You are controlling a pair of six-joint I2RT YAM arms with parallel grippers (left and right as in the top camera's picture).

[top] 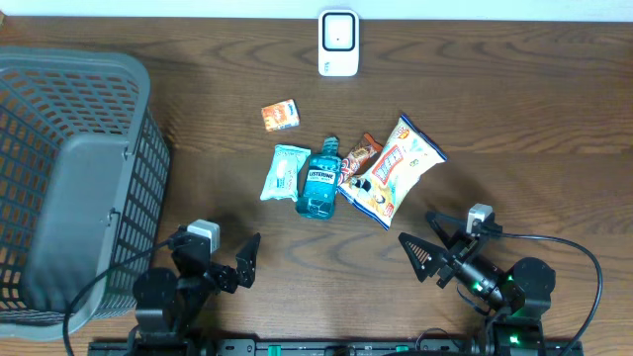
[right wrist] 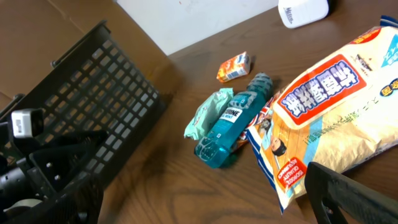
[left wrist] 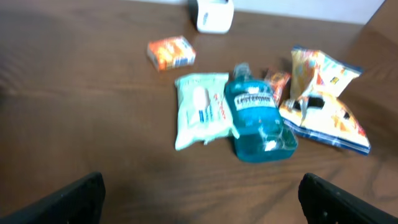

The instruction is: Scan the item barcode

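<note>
I see both claws spread wide and empty, the left gripper [left wrist: 200, 200] and right gripper [top: 427, 238] at the near edge. The blue mouthwash bottle [top: 317, 181] lies mid-table, touching the wipes pack [top: 285, 170], well short of the white scanner [top: 338, 43].

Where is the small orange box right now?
In the overhead view, the small orange box lies alone, slightly left of centre, between the white scanner and the wipes pack.

2 black arms [top: 163, 295], white wrist cameras [top: 202, 233], cables [top: 599, 275].
</note>
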